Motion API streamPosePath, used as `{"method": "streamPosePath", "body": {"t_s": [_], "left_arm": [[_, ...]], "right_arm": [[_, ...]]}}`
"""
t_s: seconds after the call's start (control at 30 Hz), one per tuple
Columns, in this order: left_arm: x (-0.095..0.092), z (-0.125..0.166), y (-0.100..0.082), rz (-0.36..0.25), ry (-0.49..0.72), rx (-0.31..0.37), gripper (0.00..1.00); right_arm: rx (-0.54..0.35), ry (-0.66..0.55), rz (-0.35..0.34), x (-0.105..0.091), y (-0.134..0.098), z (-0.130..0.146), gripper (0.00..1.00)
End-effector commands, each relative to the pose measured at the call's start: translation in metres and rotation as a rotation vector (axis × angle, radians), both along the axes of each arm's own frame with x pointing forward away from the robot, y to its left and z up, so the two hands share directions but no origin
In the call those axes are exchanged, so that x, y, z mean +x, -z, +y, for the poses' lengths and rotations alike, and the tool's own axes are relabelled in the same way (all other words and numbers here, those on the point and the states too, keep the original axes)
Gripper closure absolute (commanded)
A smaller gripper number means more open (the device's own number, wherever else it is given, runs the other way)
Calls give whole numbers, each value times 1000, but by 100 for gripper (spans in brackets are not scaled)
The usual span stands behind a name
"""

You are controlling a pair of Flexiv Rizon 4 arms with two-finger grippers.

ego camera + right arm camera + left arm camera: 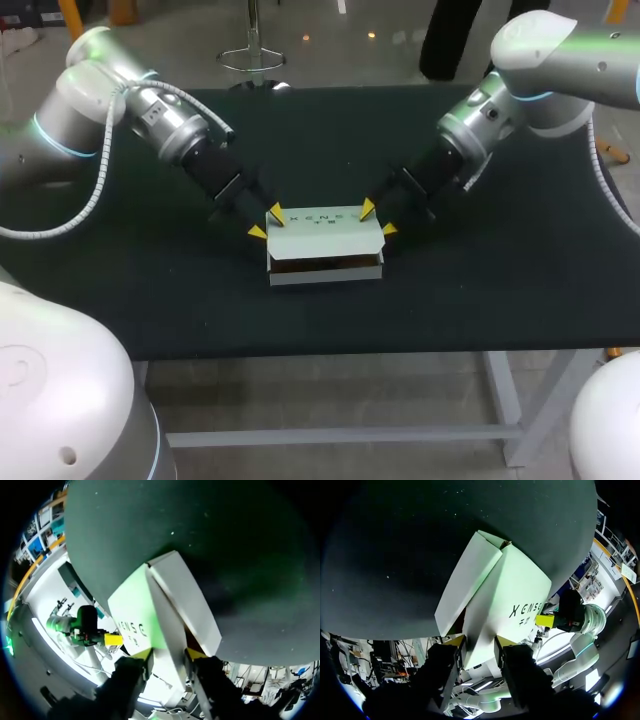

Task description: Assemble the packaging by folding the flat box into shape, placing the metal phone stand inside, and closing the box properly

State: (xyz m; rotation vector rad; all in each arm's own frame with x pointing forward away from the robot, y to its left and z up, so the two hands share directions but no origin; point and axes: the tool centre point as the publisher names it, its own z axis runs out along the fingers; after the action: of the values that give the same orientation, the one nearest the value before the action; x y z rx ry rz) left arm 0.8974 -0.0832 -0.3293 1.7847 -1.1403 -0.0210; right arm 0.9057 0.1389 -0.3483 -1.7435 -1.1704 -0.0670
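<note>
Left gripper (266,222) clamped on the left end of the white box (325,240), one yellow fingertip pressed to each side of that end. Right gripper (378,219) clamped the same way on the right end. Resting flat near the middle of the dark green table (480,290), printed face up, with a dark gap along the near long edge under a flap not fully down.

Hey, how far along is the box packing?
Done: the box is folded into shape. In hand: left fingers and right fingers pinch its ends, lid ajar in front. Left: closing it; the phone stand isn't visible, so whether it's inside is unclear.
</note>
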Motion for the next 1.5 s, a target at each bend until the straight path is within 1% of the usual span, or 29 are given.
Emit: {"method": "streamPosePath", "body": {"t_s": [0.03,0.3,0.73,0.93,1.2,1.33,1.5], "left_arm": [[-2,1,-2,-6,-3,8,61],[-4,1,-1,-16,-2,31,59],[-5,4,-5,-54,0,60,54],[-6,6,-8,-73,-2,76,49],[-6,11,-12,-87,-12,92,35],[-9,14,-17,-104,-20,96,33],[-12,15,-24,-129,-16,107,33]], "right_arm": [[-1,-3,7,2,4,-2,56],[-6,-3,15,3,8,-3,55],[-13,-24,-10,3,10,0,53],[-11,-24,-16,4,11,-1,54],[-10,-26,-22,4,11,-1,53],[-10,-26,-22,4,11,-1,51],[-10,-26,-22,4,11,-1,52]]}}
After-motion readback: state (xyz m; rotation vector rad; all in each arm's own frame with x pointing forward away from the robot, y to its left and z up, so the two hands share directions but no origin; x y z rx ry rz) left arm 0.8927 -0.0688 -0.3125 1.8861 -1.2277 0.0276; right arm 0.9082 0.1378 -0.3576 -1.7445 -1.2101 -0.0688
